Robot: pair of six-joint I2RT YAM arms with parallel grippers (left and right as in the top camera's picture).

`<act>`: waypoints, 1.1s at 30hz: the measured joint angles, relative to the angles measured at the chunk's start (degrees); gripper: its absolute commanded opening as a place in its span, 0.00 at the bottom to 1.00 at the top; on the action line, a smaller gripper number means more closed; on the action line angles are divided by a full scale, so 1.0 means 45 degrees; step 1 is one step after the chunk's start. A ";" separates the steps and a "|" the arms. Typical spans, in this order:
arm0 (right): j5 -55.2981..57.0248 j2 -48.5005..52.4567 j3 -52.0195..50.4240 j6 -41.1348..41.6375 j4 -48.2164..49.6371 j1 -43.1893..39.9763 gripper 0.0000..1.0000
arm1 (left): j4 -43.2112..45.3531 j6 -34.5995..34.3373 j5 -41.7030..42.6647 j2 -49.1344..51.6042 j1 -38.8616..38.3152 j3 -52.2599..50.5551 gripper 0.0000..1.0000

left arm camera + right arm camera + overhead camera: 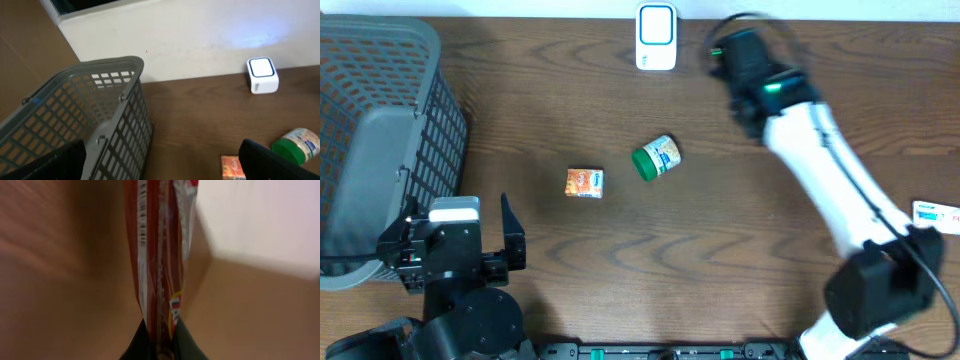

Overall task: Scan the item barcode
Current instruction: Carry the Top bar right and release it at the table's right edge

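Jaws of the right tool (162, 347) are pinched tight on a thin red-and-white packet (157, 255). The packet stands edge-on and rises straight up from the tips in the right wrist view. That view is badly blurred, so the print on the packet cannot be read, and behind it only brown surface and a pale wall can be made out.

From overhead, the right arm reaches across to the far edge of the surface (720, 260). There the right tool (718, 52) sits just to the right of the white scanner (656, 36), close to it but apart. The packet itself cannot be picked out from above.

Near the middle of the surface lie a green-lidded jar (655, 157), on its side, and a small orange box (585, 183) just to its left. A white card (936, 215) lies at the right edge.

The left tool (457, 212) is at the front left with its jaws spread wide and nothing between them, just beside the grey basket (380, 130).
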 measured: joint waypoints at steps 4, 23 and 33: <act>-0.0427 -0.0287 -0.0010 0.2977 -0.2103 -0.2191 0.01 | 0.0005 0.0000 0.0000 0.0000 0.0000 0.0000 0.98; -0.3929 -0.0277 -0.4153 0.8043 -0.1030 -1.1132 0.98 | 0.0005 0.0000 0.0005 0.0000 0.0000 0.0000 0.98; -0.8621 -0.0947 -0.0894 0.8252 -0.2769 -1.0627 0.99 | 0.0010 -0.0005 0.0005 0.0000 0.0000 0.0000 0.98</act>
